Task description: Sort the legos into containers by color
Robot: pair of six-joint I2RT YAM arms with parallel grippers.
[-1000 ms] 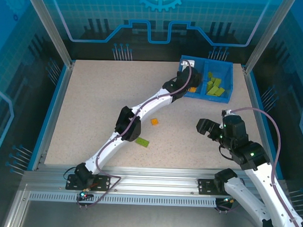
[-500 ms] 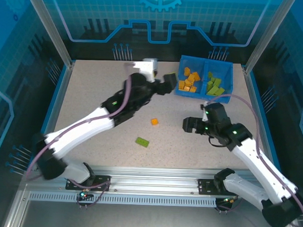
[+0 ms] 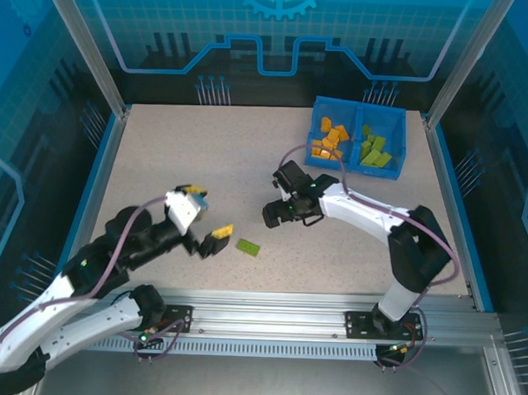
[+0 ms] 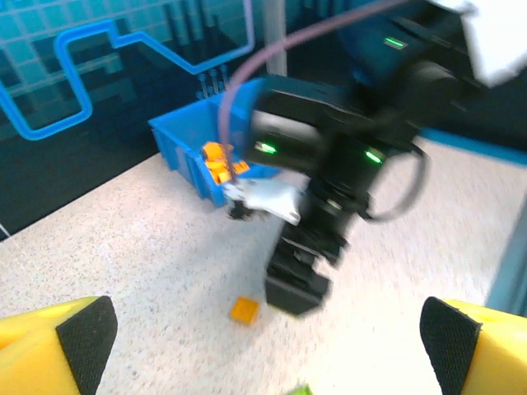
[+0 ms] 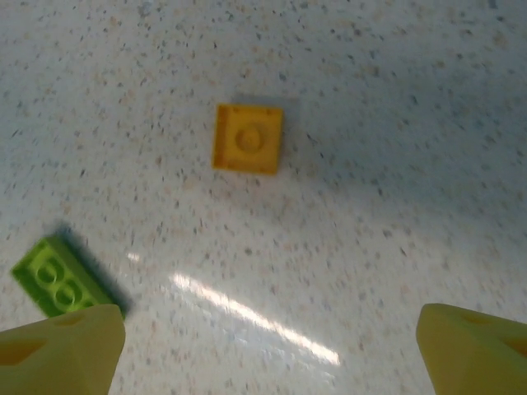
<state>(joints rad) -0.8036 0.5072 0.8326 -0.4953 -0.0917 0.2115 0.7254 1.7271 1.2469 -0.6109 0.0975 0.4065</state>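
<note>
In the upper right of the top view, the blue bin (image 3: 361, 105) holds orange legos (image 3: 328, 139) in its left compartment and green legos (image 3: 374, 150) in its right. A green brick (image 3: 248, 246) lies flat at lower centre on the counter (image 3: 178, 160). In the right wrist view, a square orange brick (image 5: 247, 137) lies upside down at upper centre.

blue bin (image 3: 371, 110) | orange lego (image 5: 247, 138) | green lego (image 5: 53, 277) | speckled beige table (image 3: 179, 151)

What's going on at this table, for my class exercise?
A colour sort into a blue bin is under way: orange bricks lie in its left compartment, green ones in the right. One orange brick and one green brick lie loose on the table. The right end effector hangs open over the orange brick; the left end effector, open and empty, sits near the green brick.
</note>
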